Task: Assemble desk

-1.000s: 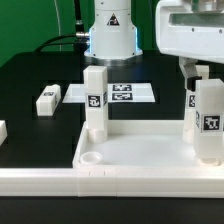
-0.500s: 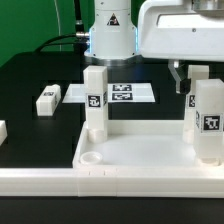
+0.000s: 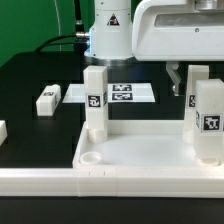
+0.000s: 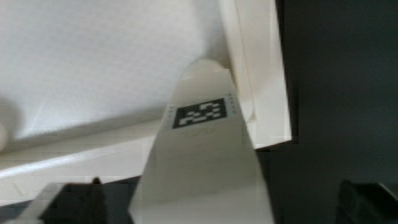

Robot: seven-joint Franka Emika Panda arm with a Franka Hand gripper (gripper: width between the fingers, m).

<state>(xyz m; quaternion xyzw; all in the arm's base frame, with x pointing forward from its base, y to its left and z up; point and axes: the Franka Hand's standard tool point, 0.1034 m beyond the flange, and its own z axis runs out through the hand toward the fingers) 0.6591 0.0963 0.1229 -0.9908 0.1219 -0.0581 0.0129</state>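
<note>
A green wall [image 3: 30, 20] stands at the far side, behind the black table [image 3: 25, 75]; the light is even.

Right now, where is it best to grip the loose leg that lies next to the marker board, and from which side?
Probably at the middle of the leg, from above, jaws across its two long sides: it lies flat, apart from the other parts.

Glossy white arm [image 3: 175, 35] on a white base [image 3: 110, 35], black cables [image 3: 75, 22].
</note>
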